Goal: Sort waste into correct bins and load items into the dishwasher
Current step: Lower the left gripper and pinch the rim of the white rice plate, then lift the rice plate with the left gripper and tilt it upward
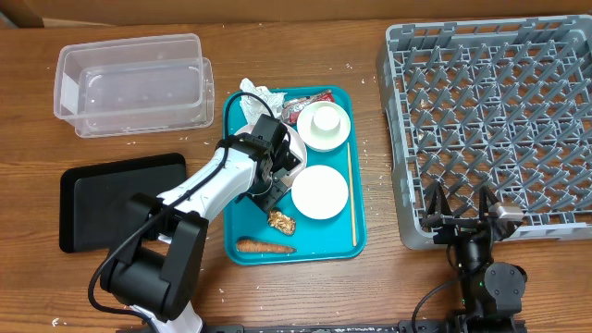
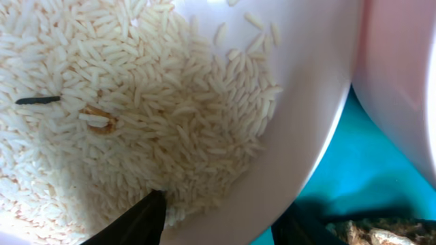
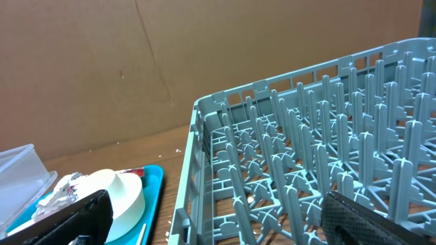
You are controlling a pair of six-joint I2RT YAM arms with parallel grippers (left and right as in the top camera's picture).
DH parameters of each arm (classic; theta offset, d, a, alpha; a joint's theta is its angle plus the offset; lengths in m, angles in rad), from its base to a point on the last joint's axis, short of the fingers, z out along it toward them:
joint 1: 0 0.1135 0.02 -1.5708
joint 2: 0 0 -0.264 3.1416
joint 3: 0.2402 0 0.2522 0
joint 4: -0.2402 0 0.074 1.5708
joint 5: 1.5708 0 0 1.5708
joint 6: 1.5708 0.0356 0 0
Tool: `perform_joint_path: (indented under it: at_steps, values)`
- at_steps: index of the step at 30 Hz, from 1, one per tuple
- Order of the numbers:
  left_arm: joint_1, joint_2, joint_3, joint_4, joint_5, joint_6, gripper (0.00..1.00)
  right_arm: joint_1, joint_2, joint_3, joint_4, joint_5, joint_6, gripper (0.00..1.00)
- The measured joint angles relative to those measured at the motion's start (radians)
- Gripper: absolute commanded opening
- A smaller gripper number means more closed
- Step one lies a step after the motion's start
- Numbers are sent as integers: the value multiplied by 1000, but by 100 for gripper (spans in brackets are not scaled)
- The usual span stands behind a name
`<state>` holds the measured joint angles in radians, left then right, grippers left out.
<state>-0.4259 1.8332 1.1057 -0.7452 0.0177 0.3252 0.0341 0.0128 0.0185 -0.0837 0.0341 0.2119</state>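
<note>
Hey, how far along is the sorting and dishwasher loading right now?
Done: nothing visibly; the clear tub, black tray and dish rack hold nothing. In hand: the left gripper straddles the rim of the plate bearing rice on the teal tray. Left: napkin, red wrapper, carrot, brown lump, cup, bowl. The right gripper hangs open by the rack.

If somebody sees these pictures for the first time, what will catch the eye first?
The left gripper reaches into the teal tray in the middle of the table, its fingers on either side of the rim of a white plate covered with rice. The big grey rack fills the right side, and the right gripper waits open by its near edge.
</note>
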Motion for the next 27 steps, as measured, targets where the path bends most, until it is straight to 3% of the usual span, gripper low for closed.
perform_joint_path:
  at_steps: [27]
  values:
    - [-18, 0, 27, -48, 8, -8, 6, 0, 0, 0, 0, 0, 0, 100]
